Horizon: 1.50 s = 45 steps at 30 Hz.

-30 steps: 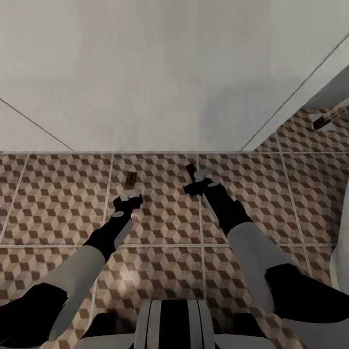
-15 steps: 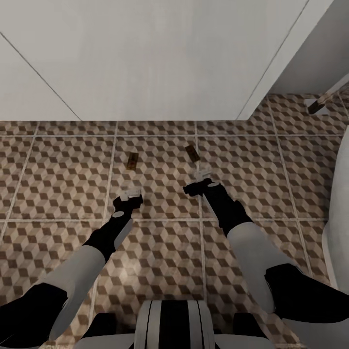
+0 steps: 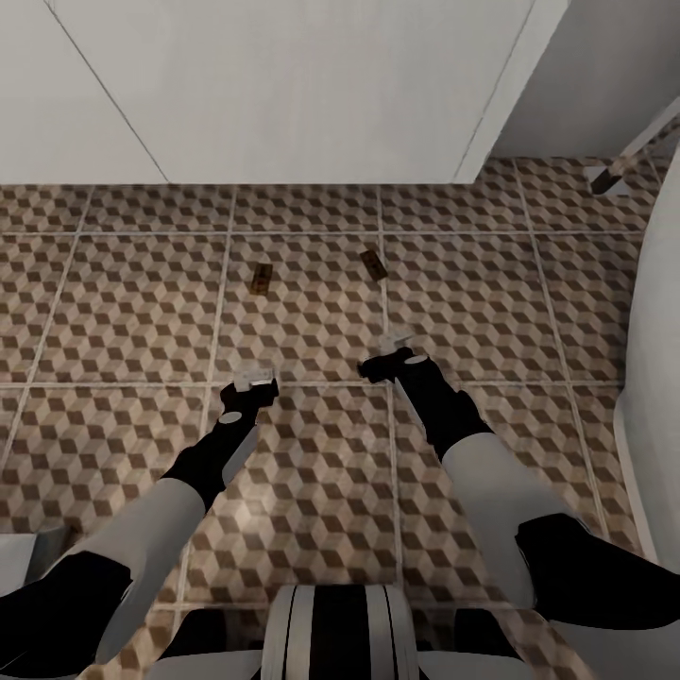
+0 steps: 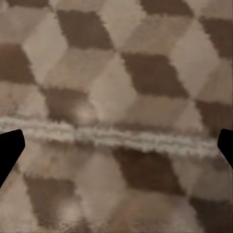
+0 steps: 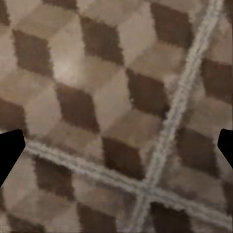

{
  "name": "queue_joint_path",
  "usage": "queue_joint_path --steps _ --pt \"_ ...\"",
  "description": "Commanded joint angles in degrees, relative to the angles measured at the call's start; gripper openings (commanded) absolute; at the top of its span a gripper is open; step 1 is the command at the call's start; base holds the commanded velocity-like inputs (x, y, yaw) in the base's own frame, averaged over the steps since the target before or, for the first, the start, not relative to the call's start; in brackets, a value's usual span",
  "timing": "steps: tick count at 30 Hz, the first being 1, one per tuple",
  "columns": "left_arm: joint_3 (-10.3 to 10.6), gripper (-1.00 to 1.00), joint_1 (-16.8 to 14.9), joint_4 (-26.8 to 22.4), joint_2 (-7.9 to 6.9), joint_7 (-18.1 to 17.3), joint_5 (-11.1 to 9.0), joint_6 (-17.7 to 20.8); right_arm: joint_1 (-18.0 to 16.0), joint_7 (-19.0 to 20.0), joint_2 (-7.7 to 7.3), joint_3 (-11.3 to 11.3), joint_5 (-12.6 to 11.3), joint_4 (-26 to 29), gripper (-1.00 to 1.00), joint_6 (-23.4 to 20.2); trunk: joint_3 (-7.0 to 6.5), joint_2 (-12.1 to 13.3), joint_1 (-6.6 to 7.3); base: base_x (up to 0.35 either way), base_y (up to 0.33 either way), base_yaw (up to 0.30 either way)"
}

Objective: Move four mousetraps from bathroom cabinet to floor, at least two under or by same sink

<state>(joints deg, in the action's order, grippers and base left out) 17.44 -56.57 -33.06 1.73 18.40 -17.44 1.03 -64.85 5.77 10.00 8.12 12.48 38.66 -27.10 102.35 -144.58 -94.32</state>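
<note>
Two mousetraps lie flat on the bathroom floor, one to the left and one to the right. Both are a short way in front of the white unit that looks like the bathroom sink's front. My left gripper hovers open over the tiles, nearer me than the left mousetrap. My right gripper is open too, nearer me than the right mousetrap. In the wrist views each gripper has only patterned tile between its fingertips. The cabinet is out of view.
A tall white rounded fixture fills the right edge. A small dark-and-white object lies on the floor at the far right, past the white unit's corner. A white corner shows at the lower left.
The whole view has pulled back from the white unit, so the camera moved. Both mousetraps, close to the fingertips a second ago, now lie farther ahead. The arms keep their pose.
</note>
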Motion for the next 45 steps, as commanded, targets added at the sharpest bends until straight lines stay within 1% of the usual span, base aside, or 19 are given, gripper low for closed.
queue_joint_path --steps 1,32,45 --pt "0.4 1.0 0.0 -0.1 -0.06 0.5 -0.5 0.1 0.0 0.4 0.0 0.0 0.6 0.1 1.0 -0.3 0.03 0.0 0.04 -0.312 0.0 0.0" --pt "0.4 1.0 0.0 -0.2 -0.15 0.5 -0.5 0.1 0.0 0.5 0.0 0.0 0.6 0.1 1.0 -0.2 0.03 0.0 0.04 -0.264 0.0 0.0" --pt "0.5 1.0 0.0 -1.3 -0.17 0.5 -0.5 0.1 0.0 0.6 0.0 0.0 0.6 0.0 1.0 -0.2 0.03 0.0 0.04 -0.055 0.0 0.0"
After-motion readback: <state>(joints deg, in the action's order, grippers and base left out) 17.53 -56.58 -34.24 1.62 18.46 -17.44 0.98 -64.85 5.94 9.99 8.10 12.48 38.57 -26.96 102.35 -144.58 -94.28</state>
